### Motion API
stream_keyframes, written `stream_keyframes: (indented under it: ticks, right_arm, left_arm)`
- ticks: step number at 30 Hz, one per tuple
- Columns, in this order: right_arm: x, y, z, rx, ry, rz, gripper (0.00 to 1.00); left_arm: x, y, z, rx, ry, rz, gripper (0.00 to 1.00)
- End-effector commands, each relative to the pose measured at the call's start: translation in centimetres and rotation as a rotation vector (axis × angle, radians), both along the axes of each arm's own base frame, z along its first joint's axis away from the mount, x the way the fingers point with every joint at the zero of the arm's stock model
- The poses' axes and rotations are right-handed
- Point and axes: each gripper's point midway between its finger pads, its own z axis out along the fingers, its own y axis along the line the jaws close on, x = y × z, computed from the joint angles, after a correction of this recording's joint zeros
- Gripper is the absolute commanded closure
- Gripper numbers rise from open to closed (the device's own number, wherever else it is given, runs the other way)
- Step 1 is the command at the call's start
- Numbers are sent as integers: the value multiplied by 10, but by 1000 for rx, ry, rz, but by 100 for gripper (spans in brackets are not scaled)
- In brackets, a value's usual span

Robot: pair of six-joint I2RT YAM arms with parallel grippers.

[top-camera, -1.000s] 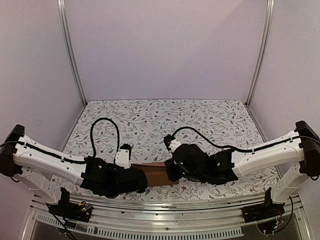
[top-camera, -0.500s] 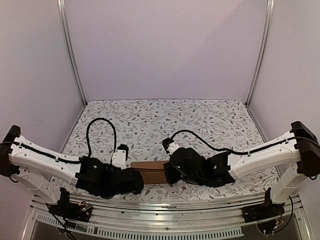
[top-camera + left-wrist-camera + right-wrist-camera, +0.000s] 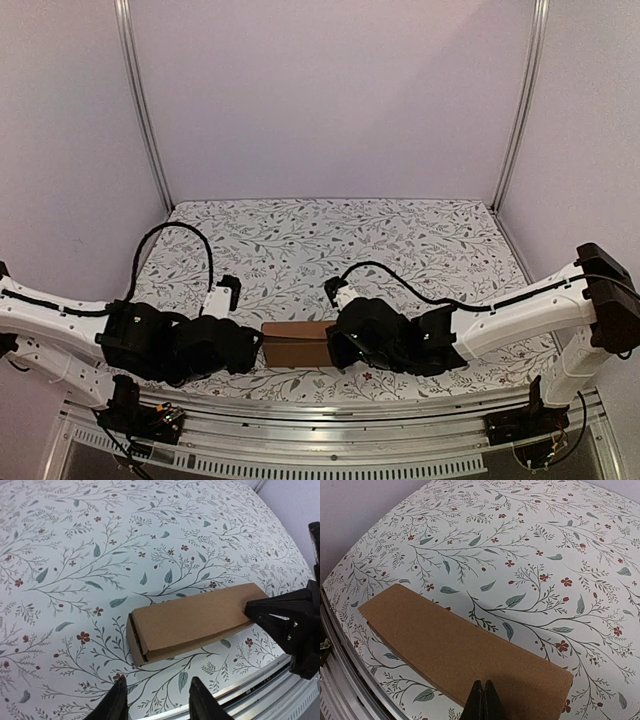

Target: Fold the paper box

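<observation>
The paper box (image 3: pixel 297 343) is a closed, plain brown rectangular box lying flat on the floral table near the front edge. In the left wrist view the paper box (image 3: pixel 190 621) shows its left end and top. My left gripper (image 3: pixel 155 696) stands open just short of that end, apart from it, nothing between its fingers. In the top view the left gripper (image 3: pixel 254 347) sits left of the box. My right gripper (image 3: pixel 481 692) is shut, its tips over the lid of the paper box (image 3: pixel 460 650) near the right end; whether they touch it does not show.
The table's metal front rail (image 3: pixel 260 692) runs right beside the box. Purple walls with metal posts (image 3: pixel 140 100) enclose the table. The floral tabletop (image 3: pixel 330 240) stretches behind the box.
My left gripper has opened and drawn back to the left, off the box's left end. The box now lies flat and more exposed. The right gripper has stayed shut over the right end.
</observation>
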Motion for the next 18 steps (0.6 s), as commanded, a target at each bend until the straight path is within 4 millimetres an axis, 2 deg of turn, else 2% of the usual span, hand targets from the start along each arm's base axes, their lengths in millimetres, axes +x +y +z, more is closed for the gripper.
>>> stream_keyframes:
  ticks: [1,4,6,12,18]
  right_arm:
    - [-10,-26,-52,-171,63,3,100]
    - [-10,-26,-51,-169,63,5,100]
    - [-10,-26,-50,-166,60,9,100]
    - [-11,-24,-50,-164,67,14,100]
    - [-11,-22,-50,-160,69,18,100]
  left_arm:
    - [2,-7,25,-86,-36,-88,68]
    - [12,-9,34,-186,-31,-115,89]
    - [21,-9,35,-237,-21,-130,99]
    - [40,-24,33,-325,-8,-223,100]
    - [54,-34,17,-464,55,-278,100]
